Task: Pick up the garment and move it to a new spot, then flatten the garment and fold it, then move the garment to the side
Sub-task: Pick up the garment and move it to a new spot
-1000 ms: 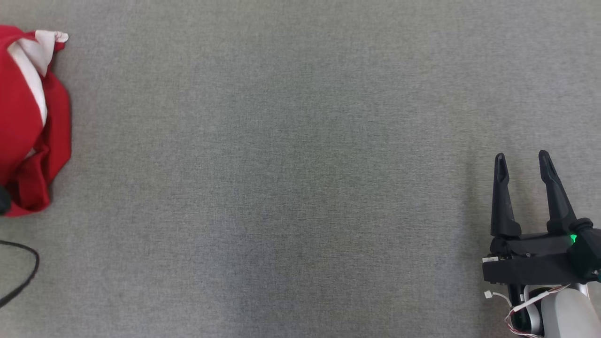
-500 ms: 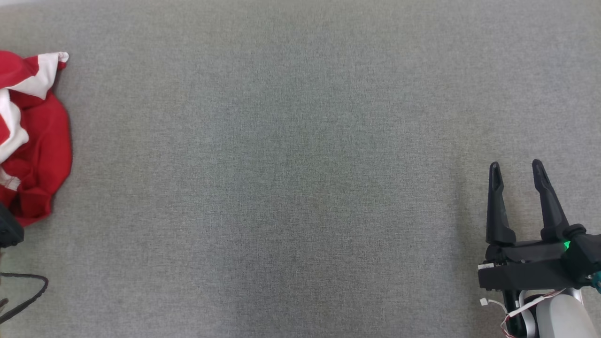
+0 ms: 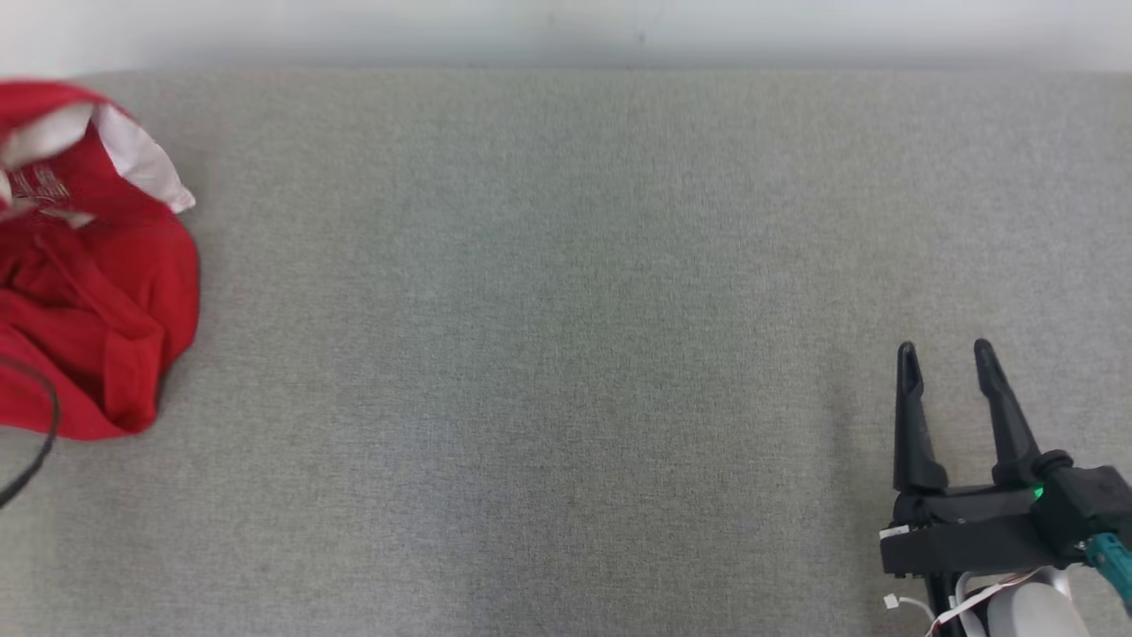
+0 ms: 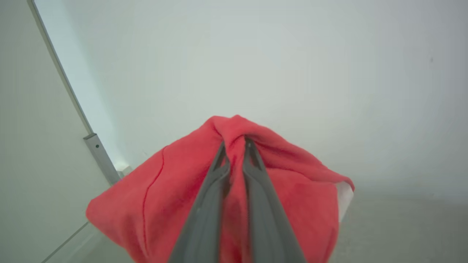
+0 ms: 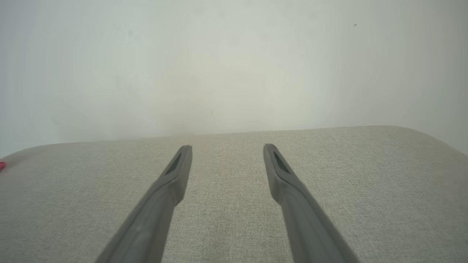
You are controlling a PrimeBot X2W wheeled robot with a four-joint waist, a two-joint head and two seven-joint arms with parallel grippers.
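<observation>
Hanging from the left tool (image 4: 234,140), the red garment (image 4: 164,190) is seen in the left wrist view. The two dark fingers are pressed nearly together, and a fold of the red cloth is caught between their tips. The cloth is draped down on both sides of the fingers, and a white part is seen at its right edge. In the head view the garment is found at the far left, over the grey fabric desk (image 3: 566,354), with white panels near its top. It seems to be lifted from the desk, but its lower part is blurred and contact cannot be excluded. A thin black cable (image 3: 55,416) is seen in front of its lower left part. The right tool (image 3: 944,349) is seen at the lower right, well apart from the garment. Its fingers are spread wide and nothing is held between them. A pale wall (image 3: 566,31) is seen behind the desk.
</observation>
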